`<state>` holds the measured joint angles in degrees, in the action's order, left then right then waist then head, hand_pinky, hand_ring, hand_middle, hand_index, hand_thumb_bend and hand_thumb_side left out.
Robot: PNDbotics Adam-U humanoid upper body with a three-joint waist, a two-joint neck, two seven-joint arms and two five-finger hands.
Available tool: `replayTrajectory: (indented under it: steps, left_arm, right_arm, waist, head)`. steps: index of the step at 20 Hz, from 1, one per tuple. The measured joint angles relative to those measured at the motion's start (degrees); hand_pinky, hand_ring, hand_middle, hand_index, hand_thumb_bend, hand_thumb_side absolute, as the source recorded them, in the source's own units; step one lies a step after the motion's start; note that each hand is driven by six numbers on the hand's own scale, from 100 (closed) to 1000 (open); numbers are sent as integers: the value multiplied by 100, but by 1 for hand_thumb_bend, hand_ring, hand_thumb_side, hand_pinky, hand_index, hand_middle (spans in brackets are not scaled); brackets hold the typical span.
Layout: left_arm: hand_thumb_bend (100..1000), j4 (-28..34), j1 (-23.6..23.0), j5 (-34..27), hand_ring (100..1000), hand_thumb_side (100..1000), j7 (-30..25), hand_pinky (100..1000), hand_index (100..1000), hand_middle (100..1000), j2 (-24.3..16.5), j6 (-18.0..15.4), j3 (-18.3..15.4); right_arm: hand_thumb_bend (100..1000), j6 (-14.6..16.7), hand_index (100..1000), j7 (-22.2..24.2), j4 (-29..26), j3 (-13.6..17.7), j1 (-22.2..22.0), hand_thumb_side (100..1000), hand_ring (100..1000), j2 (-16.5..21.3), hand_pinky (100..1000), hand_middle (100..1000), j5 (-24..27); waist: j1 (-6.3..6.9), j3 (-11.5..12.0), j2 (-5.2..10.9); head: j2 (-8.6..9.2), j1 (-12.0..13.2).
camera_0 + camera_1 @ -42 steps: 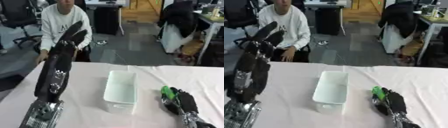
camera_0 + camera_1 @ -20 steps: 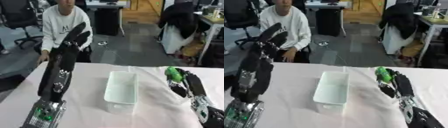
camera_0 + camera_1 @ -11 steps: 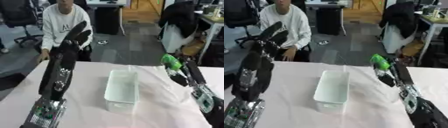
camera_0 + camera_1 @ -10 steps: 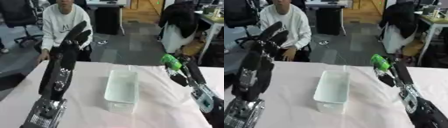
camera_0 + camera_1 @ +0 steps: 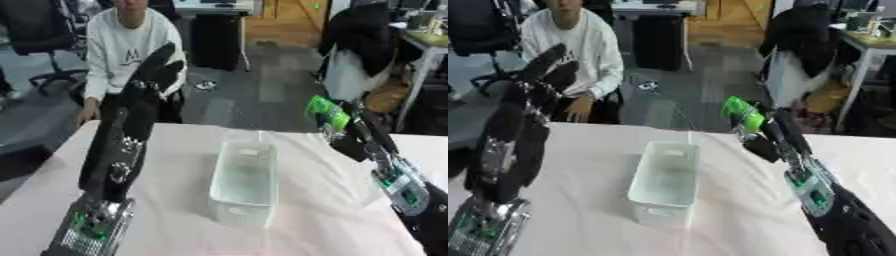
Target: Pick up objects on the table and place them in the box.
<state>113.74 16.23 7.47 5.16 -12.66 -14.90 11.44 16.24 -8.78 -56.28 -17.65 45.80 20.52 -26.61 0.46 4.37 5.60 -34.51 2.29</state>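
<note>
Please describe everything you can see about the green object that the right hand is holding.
The green object is small and bright green, with a lighter stripe or highlight across it; its exact kind cannot be made out. It looks smooth, possibly plastic. The right hand grips it from below, fingers curled round it, and holds it raised in the air, tilted, above the table's far part. It sits to the right of the white box and higher than it, not yet over the opening. Nothing else touches it.
</note>
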Motion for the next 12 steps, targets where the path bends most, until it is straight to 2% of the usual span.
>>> replayTrajectory:
  steps: [8,12]
  left_arm:
    - [364,0,0,0,938,981,-1,970,985,1000,0,0,0]
    - [364,0,1,0,938,981,-2,971,985,1000,0,-1,1]
  right_arm:
    - [100,-112,314,376,-443,-212,-6,805,100,5,100,100,407]
    - [100,-112,315,468,-621,-292,-47,808,100,3,100,100,444]
  waist:
    - [-10,18,13]
    - [-19,34,14]
  head:
    - [0,0]
    - [0,5]
